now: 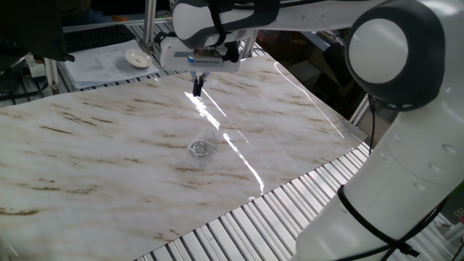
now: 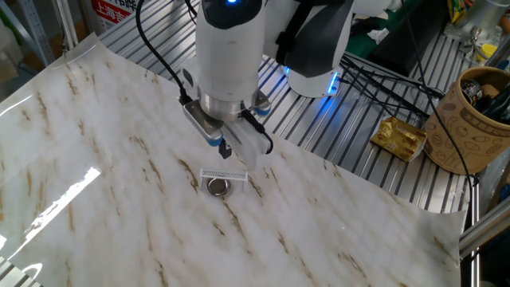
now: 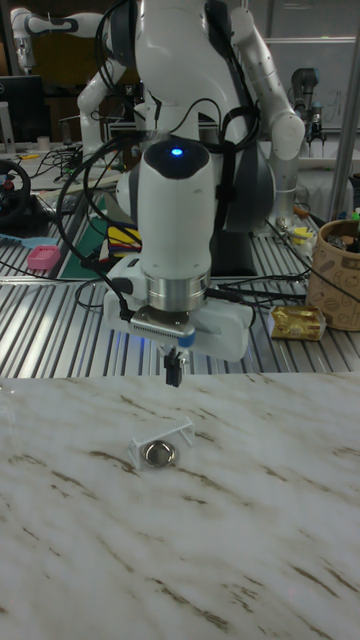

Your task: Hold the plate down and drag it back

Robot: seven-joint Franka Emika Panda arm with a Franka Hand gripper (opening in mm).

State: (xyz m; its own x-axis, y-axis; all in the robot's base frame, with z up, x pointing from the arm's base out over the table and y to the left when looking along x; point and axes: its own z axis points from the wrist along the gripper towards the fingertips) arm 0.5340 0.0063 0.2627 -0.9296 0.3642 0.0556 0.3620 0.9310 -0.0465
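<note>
Above the marbled tabletop, the gripper hangs in the air with its jaws drawn together into a single dark tip — closed on nothing, as all three views agree. Nothing touches it; in the tall fixed view the tip sits clear above the surface, with the plate lower in the picture and a little to one side.

The plate is a tiny silvery disc with a raised rim, lying flat on the tabletop just beside a clear rectangular plastic piece that appears to stand against it on the robot's side. In the one fixed view the disc lies near the middle of the marble sheet, apart from the fingertips.

So the step in hand is the approach: contact is not yet made. By my reading, the next move calls for bringing the closed tip over the disc's centre, lowering until it presses the plate flat, then drawing it along the surface — with enough downward force that the disc does not slip out, and care that the plastic piece is not caught on the way down.

Outward from the jaws, the wrist points straight down, its white flange vertical, a blue light glowing on top; the forearm rises behind toward the base.
</note>
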